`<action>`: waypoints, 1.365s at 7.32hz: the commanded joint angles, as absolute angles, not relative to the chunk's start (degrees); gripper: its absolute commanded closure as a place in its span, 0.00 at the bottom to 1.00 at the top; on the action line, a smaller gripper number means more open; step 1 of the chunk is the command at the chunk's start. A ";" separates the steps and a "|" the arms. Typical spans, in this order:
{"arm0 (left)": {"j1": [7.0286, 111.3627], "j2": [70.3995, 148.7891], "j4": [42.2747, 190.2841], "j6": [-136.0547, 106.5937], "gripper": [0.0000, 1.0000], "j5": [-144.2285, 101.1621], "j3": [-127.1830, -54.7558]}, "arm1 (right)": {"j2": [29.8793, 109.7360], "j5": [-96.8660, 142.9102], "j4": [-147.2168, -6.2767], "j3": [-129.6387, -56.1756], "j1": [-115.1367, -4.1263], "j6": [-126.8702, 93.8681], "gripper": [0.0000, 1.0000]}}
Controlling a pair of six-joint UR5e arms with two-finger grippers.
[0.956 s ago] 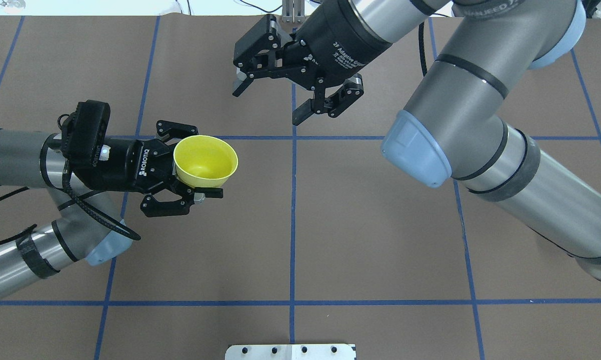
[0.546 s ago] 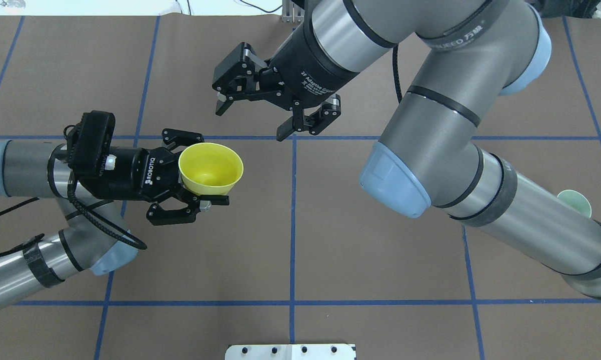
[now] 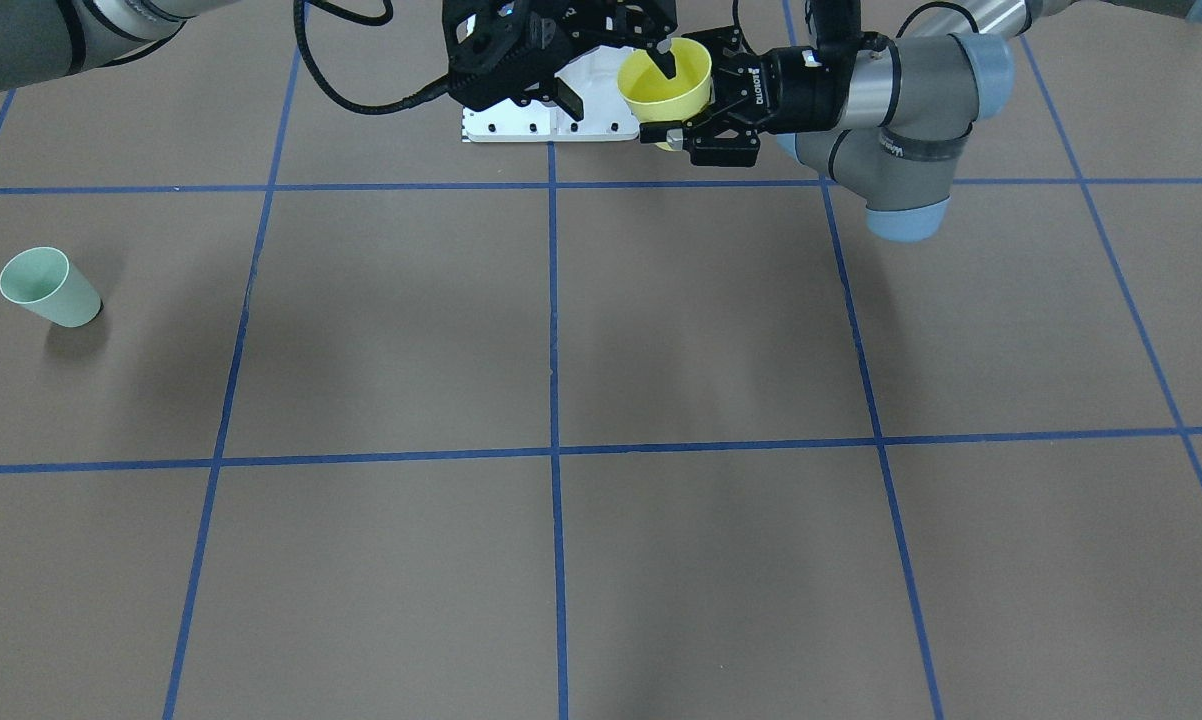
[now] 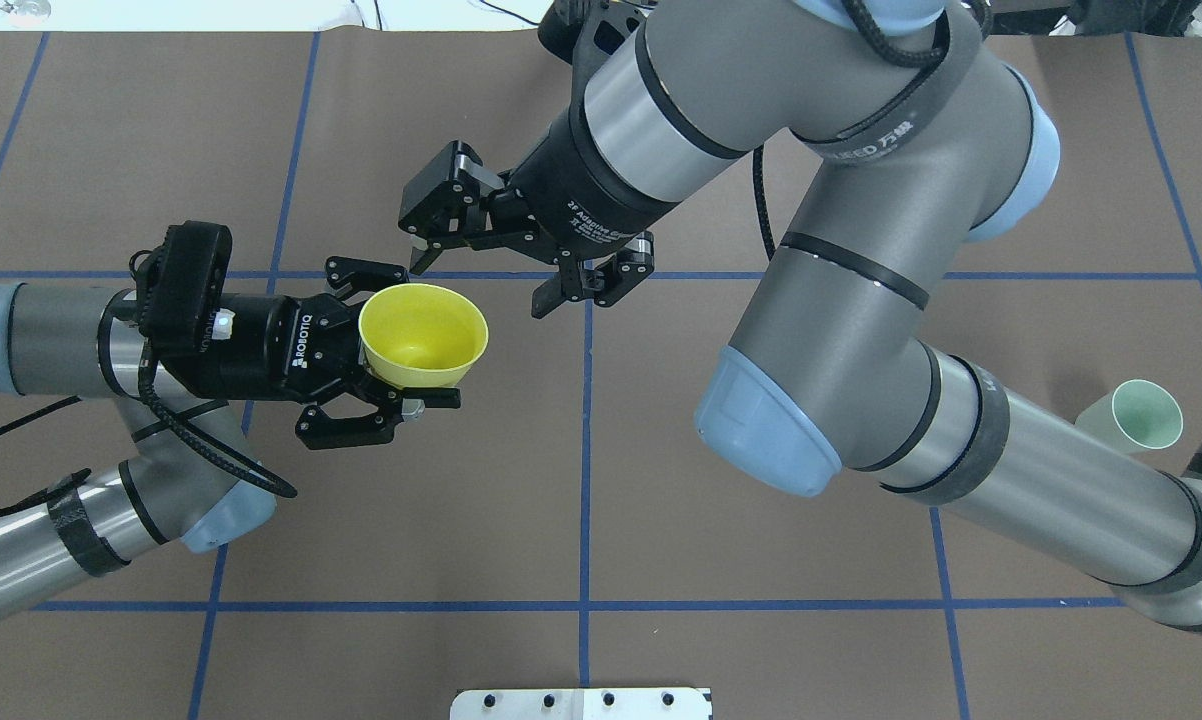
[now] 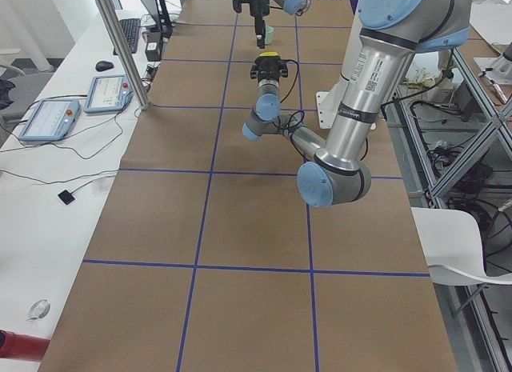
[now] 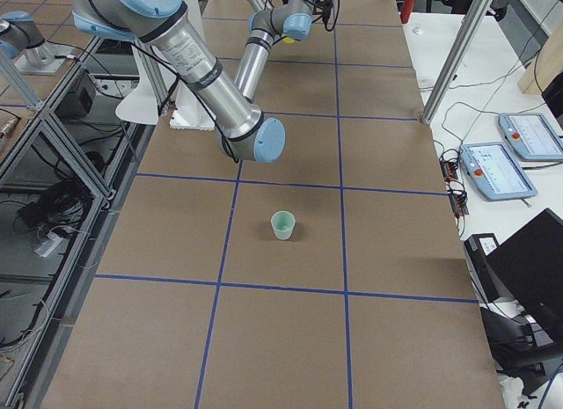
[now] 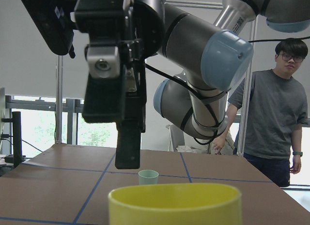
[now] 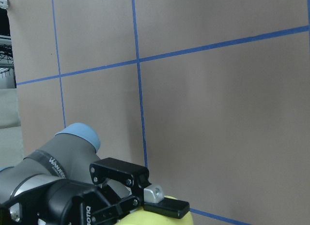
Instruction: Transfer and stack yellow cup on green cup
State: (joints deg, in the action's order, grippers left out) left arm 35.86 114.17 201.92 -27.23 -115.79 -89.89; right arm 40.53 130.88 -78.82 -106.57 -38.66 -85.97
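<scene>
The yellow cup (image 4: 423,335) hangs above the table at centre left, upright, mouth up. My left gripper (image 4: 419,338) is shut on the cup's lower wall from the side. My right gripper (image 4: 479,288) hovers open just beyond the cup's far rim, apart from it. In the left wrist view the yellow cup (image 7: 174,203) fills the bottom edge and one right-gripper finger (image 7: 128,147) hangs just behind it. The green cup (image 4: 1141,418) stands alone and upright at the table's right side, also seen as the green cup (image 3: 47,287) from the front.
A white mounting plate (image 4: 581,703) sits at the robot's edge of the table. My right arm's elbow (image 4: 771,420) spans the middle of the table. A person (image 7: 273,113) stands past the table's right end. Blue tape lines cross the brown table surface.
My right gripper has swung left and toward the robot, nearing the yellow cup. The right arm's shift uncovered the green cup. The left gripper drifted slightly right with the cup.
</scene>
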 commanded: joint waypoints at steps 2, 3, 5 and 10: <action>35.77 114.17 201.88 -27.25 1.00 -115.14 -89.65 | 40.95 128.32 -83.21 -109.49 -35.60 -85.78 0.03; 35.86 114.17 201.88 -27.25 1.00 -115.14 -89.65 | 40.96 128.06 -85.49 -110.82 -35.07 -85.69 0.03; 35.77 114.17 201.89 -27.25 1.00 -115.14 -89.65 | 41.22 126.04 -86.39 -111.01 -34.19 -85.69 0.12; 35.42 114.08 201.97 -27.25 1.00 -115.14 -89.65 | 41.66 124.20 -86.75 -110.48 -33.67 -85.69 0.25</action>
